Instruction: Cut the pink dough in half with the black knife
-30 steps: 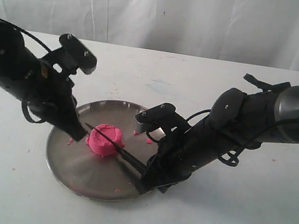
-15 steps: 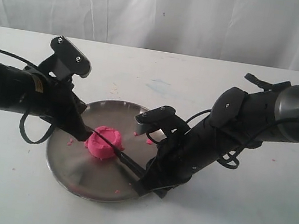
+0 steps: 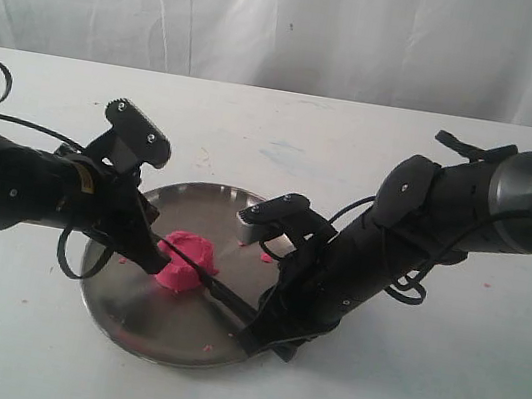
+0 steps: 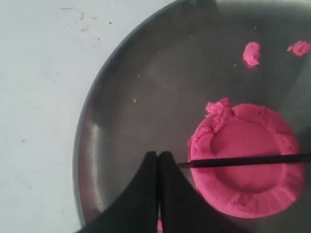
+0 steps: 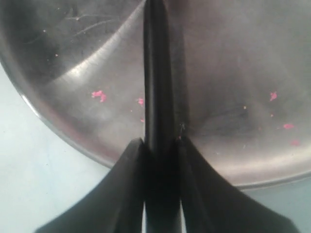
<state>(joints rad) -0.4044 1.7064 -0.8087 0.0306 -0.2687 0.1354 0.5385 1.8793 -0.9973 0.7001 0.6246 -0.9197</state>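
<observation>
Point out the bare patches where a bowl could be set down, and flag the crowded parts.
Free: table behind the steel plate, up to the curtain; also the front right stretch. Crowded: the plate, where both arms meet at the pink dough and black knife.

A robotics lab test bench is showing here: a white table [image 3: 259, 117] is standing before a hanging white curtain [image 3: 294, 22] serving as backdrop.

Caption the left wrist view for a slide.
Black knife lying across the pink dough on the steel plate.
</observation>
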